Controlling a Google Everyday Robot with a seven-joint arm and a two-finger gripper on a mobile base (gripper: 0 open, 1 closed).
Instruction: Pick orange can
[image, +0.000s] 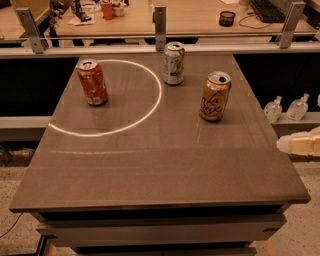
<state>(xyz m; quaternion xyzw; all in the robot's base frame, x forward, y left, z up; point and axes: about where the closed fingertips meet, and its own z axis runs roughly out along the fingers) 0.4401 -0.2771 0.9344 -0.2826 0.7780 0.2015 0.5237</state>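
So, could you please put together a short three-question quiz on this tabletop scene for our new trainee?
1. True or false: the orange can stands inside the white ring on the table.
2. Where is the hand? A) over the orange can; B) beyond the table's right edge in the camera view, apart from every can; C) inside the white ring.
3. How many cans stand upright on the table?

Key: 1 false; 2 B; 3 three: the orange can, the red-orange can and the white and green can.

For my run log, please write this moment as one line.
target: pale golden-orange aluminium can, upright, untouched | end effector: beside right edge of grey table, apart from can
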